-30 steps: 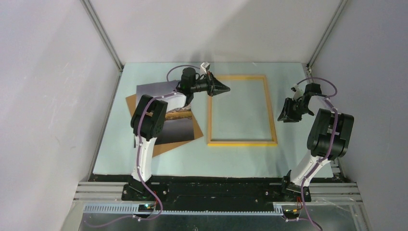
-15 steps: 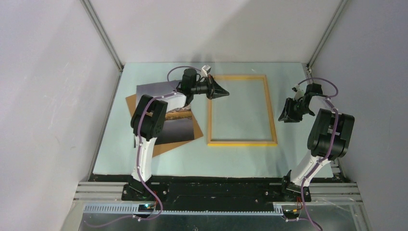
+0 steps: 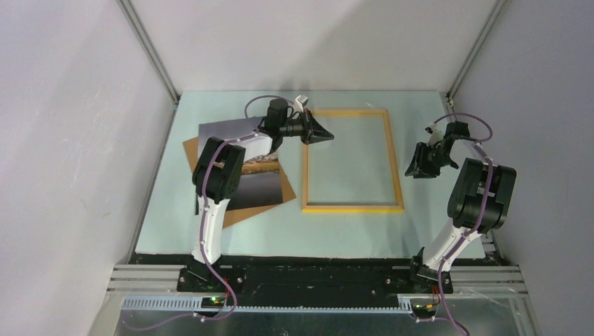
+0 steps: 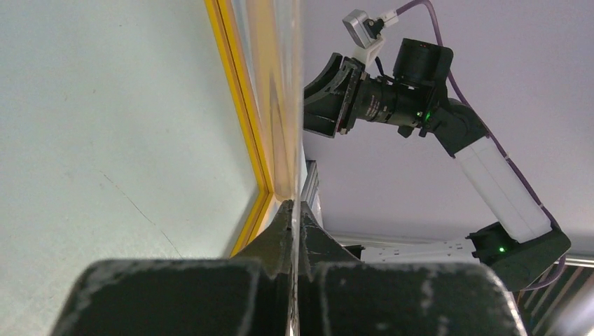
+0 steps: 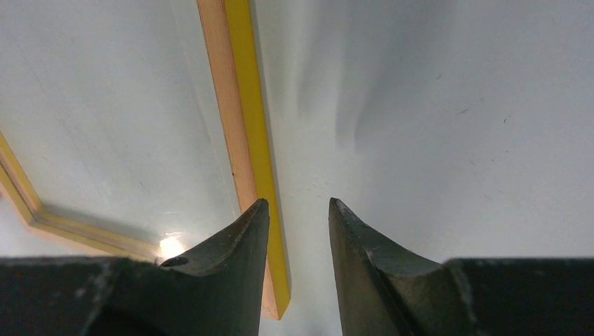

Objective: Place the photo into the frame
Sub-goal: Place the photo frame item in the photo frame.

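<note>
The frame [image 3: 354, 208], with narrow yellow-orange edges, lies flat mid-table. The photo [image 3: 249, 187] lies face up at the left on the brown backing board [image 3: 242, 214], partly under my left arm. My left gripper [image 3: 326, 134] is over the frame's upper left part. In the left wrist view it [image 4: 294, 204] is shut on a thin clear pane [image 4: 288, 105] seen edge-on beside the frame bar [image 4: 242, 105]. My right gripper [image 3: 419, 166] is open and empty just right of the frame's right bar. In the right wrist view it [image 5: 298, 203] hovers by the bar [image 5: 242, 105], near the corner.
Grey enclosure walls close in the table on the left, right and back. The right arm [image 4: 448, 119] shows in the left wrist view, across the frame. Bare table [image 3: 350, 234] lies in front of the frame.
My left gripper has lowered slightly over the frame's upper left. The right gripper has barely moved.
</note>
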`<state>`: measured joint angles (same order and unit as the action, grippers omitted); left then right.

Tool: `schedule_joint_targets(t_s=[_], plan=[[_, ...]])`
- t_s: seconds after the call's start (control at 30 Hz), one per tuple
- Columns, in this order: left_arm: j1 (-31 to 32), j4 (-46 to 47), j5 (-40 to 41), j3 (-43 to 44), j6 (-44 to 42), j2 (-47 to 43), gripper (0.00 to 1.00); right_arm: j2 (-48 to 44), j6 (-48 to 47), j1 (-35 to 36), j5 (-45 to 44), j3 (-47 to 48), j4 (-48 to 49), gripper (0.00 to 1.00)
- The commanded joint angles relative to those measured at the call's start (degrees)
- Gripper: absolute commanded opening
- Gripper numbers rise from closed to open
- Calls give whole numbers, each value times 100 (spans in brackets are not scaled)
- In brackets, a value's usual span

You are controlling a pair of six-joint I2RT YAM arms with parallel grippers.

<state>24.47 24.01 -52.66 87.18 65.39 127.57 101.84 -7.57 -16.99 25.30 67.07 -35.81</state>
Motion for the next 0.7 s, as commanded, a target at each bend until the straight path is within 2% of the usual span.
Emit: schedule_joint_targets(t_s=[0.0,0.27,0.67], plan=[[6,26,-4,316,-231,97,0,-16,-66,-23,101,-10,-49,41],[-3,-665,55,667,-709,271,0,8,-78,-23,109,-10,-57,41],[-13,-1921,259,1174,-1918,490,0,52,-77,-23,140,-10,-75,41]])
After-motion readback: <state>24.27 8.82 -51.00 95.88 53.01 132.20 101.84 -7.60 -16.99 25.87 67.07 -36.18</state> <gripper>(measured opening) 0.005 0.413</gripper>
